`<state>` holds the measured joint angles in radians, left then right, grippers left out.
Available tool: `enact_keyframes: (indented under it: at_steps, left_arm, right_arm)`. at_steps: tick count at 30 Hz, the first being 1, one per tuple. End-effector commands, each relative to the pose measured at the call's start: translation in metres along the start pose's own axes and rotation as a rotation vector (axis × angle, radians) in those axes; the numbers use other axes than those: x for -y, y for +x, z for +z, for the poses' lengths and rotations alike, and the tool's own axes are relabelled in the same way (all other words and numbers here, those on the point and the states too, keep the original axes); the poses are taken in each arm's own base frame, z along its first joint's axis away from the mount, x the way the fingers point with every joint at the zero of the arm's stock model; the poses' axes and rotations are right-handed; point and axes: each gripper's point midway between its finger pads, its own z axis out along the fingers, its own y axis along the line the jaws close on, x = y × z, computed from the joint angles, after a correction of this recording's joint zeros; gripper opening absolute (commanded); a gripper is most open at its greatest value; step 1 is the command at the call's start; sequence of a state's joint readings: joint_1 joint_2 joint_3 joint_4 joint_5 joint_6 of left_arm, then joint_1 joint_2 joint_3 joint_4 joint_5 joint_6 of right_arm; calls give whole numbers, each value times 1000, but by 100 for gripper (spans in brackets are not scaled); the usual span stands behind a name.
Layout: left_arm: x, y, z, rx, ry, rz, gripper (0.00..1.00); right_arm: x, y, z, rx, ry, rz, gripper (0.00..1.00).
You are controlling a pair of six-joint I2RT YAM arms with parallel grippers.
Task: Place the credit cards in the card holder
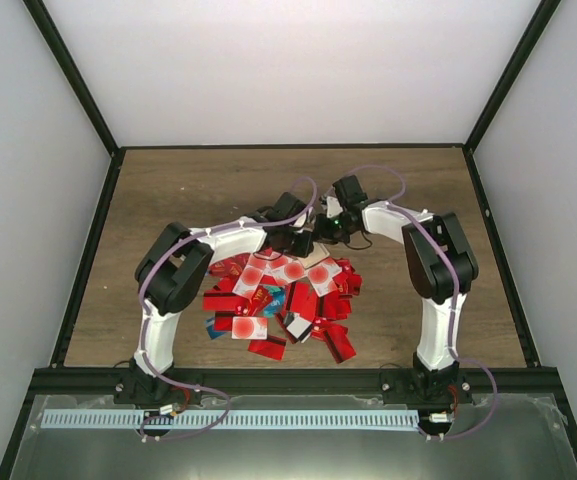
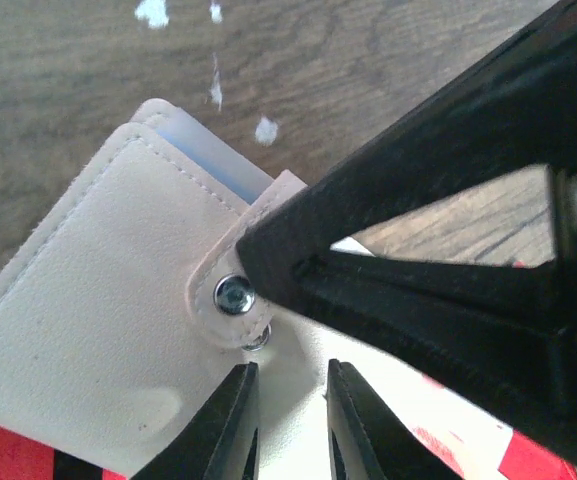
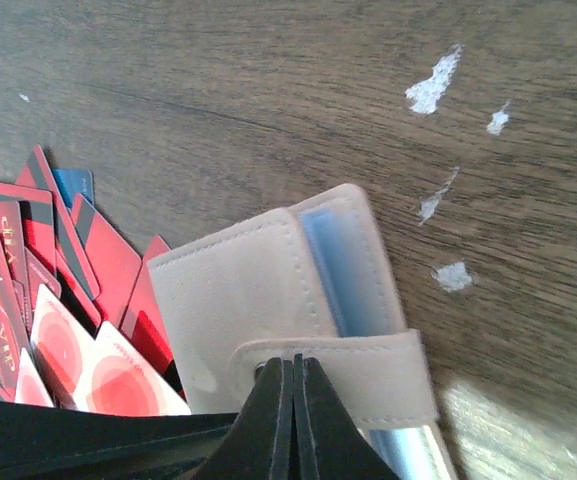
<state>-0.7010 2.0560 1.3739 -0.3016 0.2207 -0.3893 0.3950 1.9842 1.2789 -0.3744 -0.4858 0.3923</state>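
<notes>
Credit cards (image 1: 278,300) lie in a loose red heap on the counter (image 3: 268,100). The card holder (image 3: 238,300) rests at the heap's far edge, with its near corner overlapping a few of the cards. Its strap (image 3: 368,375) crosses the holder's open side and carries a metal snap (image 2: 233,295) at its rounded end. A pale blue edge shows in the mouth; whether that is a card or a lining cannot be told.

The right tool (image 3: 293,365) is closed tight, its tips touching the strap's near edge. It is not clear whether any of the strap is nipped between them. The left tool (image 2: 288,365) hovers just beside it over the holder's face, its jaws parted by a narrow gap with nothing in it.

The step looks to be freeing the strap so the mouth can take cards. To do it well, one tool should pin the holder's body flat while the other works at the strap near the snap. That tool should lift away from the face rather than drag sideways, or the light sleeve will likely slide over the slick cards beneath. The two tools are crowded, so small moves would avoid a knock
</notes>
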Motion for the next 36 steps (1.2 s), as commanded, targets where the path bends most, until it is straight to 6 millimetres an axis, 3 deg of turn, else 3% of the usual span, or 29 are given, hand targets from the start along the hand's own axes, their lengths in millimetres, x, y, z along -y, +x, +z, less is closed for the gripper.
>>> enact_keyframes:
  at_steps: [1, 9, 12, 14, 17, 20, 21, 23, 24, 31, 36]
  left_arm:
    - [-1, 16, -21, -93, -17, -21, 24]
    - [7, -9, -51, -37, 32, -24, 39]
    - [10, -11, -58, -33, 59, -29, 43]
    - [14, -15, -67, -12, 88, -34, 46]
    - [14, -28, -94, 68, 88, -32, 57]
    - [5, -47, -133, 203, 44, -15, 75]
    - [2, -52, -151, 261, 28, -7, 84]
    - [-7, -59, -177, 358, -5, -4, 98]
    - [-12, -62, -188, 396, -16, -5, 100]
    - [-28, -70, -260, 630, -106, 15, 100]
    - [-30, -70, -287, 714, -140, 34, 100]
  right_arm:
    - [-15, -10, -25, 39, -11, -38, 1]
    - [-39, -20, -57, 107, -55, -91, 7]
    - [-48, -26, -76, 167, -71, -118, 19]
    - [-54, -33, -96, 232, -84, -140, 32]
    - [-62, -44, -136, 378, -93, -172, 66]
    - [-69, -52, -185, 549, -80, -208, 94]
    - [-70, -52, -200, 607, -64, -218, 99]
    - [-77, -51, -234, 736, -48, -243, 100]
    - [-79, -50, -251, 802, -36, -248, 100]
    - [-91, -28, -335, 1119, 10, -313, 100]
    - [-95, -26, -347, 1130, 32, -335, 100]
